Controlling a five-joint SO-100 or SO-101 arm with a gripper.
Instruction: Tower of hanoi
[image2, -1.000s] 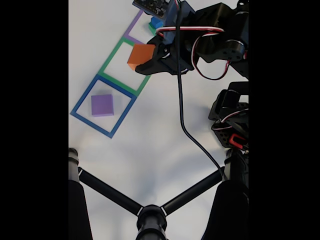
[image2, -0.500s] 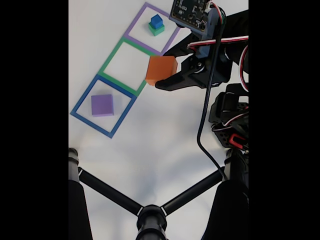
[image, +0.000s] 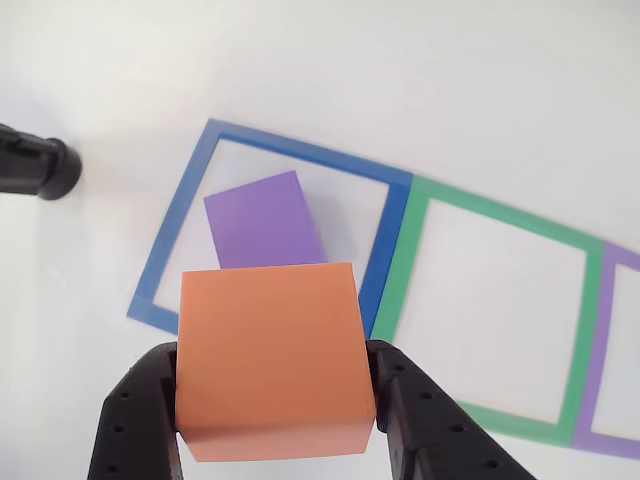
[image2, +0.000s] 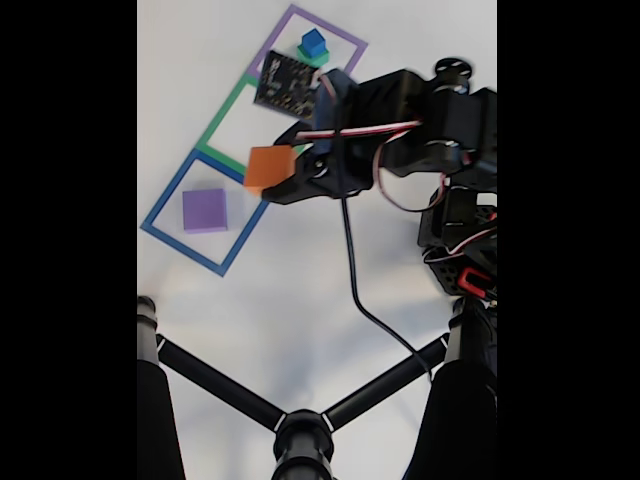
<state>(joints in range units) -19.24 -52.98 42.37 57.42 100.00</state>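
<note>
Other view up close: the gripper (image: 275, 425) is clamped on the orange cube (image: 270, 355), one black finger (image: 135, 420) pressed to each side!

Just beyond that cube lies the purple block (image: 262, 220), flat inside the blue square outline (image: 175, 225) on the white table (image: 400, 80); to the right sits the green square outline (image: 575, 340). Over in the fixed view, the tripod legs (image2: 215, 385) come nearest, then the arm (image2: 420, 135) reaching left with the orange cube at the blue square's right edge, lifted off the surface. Farthest away, a small blue cube (image2: 313, 41) rides on a green cube (image2: 320, 57) in the purple square outline (image2: 335, 35).
</note>
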